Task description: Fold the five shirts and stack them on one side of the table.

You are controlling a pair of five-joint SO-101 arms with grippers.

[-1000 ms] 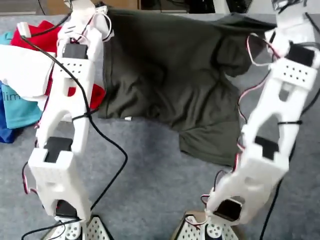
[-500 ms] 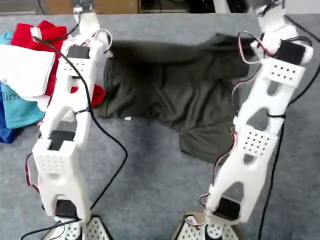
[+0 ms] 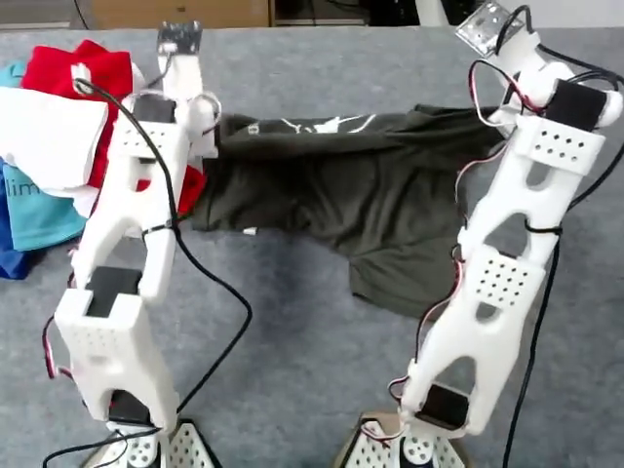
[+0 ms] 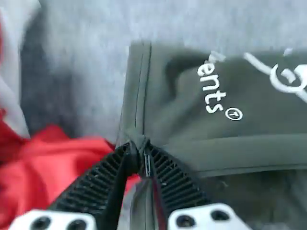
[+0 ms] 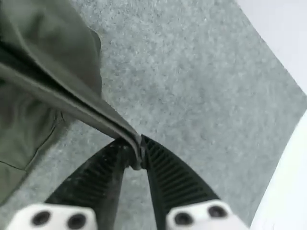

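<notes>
The shirt point(image 3: 341, 195) is dark olive green and lies wrinkled across the upper centre of the high view on the grey table point(image 3: 292, 380). One flap reaches down toward the lower right of centre. Its top edge is turned over in a narrow band that carries white print point(image 3: 312, 125). The left pincer point(image 4: 140, 160) is clamped on the seamed hem at the shirt's upper left corner, with its ribbed black pads point(image 4: 100, 177) pressed together, just beside the red shirt point(image 4: 43, 163). The right pincer point(image 5: 138, 155) is clamped on the layered edge at the shirt's upper right, over bare table. At the left edge of the high view lies a pile: the red shirt, a white shirt point(image 3: 49, 136), a teal shirt point(image 3: 34, 210) and a blue shirt point(image 3: 8, 255).
</notes>
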